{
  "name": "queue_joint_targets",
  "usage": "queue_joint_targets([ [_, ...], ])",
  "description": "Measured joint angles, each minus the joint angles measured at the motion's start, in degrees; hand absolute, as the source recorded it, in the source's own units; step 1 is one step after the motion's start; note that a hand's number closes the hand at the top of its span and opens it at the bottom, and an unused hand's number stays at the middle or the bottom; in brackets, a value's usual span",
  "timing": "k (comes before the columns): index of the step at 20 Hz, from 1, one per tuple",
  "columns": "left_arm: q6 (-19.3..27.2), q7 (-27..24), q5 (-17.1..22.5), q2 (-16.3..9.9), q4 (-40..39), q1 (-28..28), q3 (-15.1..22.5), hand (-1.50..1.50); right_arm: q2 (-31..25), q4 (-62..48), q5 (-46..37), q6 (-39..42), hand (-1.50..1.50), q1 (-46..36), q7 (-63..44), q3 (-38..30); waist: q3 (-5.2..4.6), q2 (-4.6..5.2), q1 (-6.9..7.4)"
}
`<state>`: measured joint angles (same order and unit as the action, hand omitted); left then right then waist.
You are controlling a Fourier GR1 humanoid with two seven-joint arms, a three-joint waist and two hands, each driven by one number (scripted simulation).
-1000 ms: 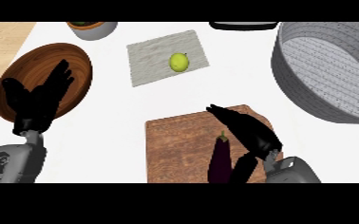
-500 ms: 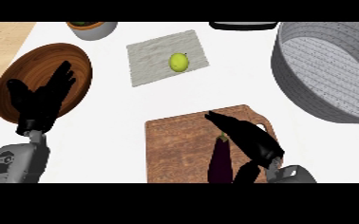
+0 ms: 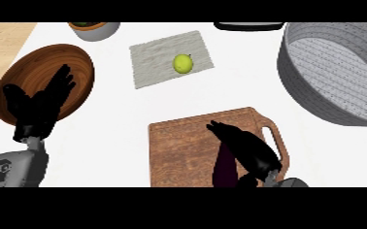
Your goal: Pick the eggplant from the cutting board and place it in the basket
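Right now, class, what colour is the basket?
Grey basket, seen best in the head view.

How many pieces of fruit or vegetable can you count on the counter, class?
2. A yellow-green lemon lies on the grey cloth at upper centre; the dark eggplant lies on the cutting board, partly under the right hand.

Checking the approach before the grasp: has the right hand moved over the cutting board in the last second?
Yes. The right hand has slid toward the view's left across the cutting board, from beside its handle to over the eggplant.
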<state>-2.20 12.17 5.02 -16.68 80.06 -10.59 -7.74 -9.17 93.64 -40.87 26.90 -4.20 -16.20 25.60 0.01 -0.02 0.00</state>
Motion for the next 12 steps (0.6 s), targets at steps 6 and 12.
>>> queue_joint_targets([
  [6, -0.62, -0.27, -0.54, 0.38, -0.56, -0.56, -0.48, 0.0, -1.28, -1.94, -4.23, 0.74, 1.5, -1.88, 3.17, 1.72, -0.11, -0.19, 0.04],
  [12, -1.07, 0.27, -0.75, 0.69, -1.05, -1.35, -1.05, 0.0, 0.93, -6.09, -8.15, -3.17, 1.5, -3.13, 5.03, 1.64, -0.37, -0.56, 0.03],
])
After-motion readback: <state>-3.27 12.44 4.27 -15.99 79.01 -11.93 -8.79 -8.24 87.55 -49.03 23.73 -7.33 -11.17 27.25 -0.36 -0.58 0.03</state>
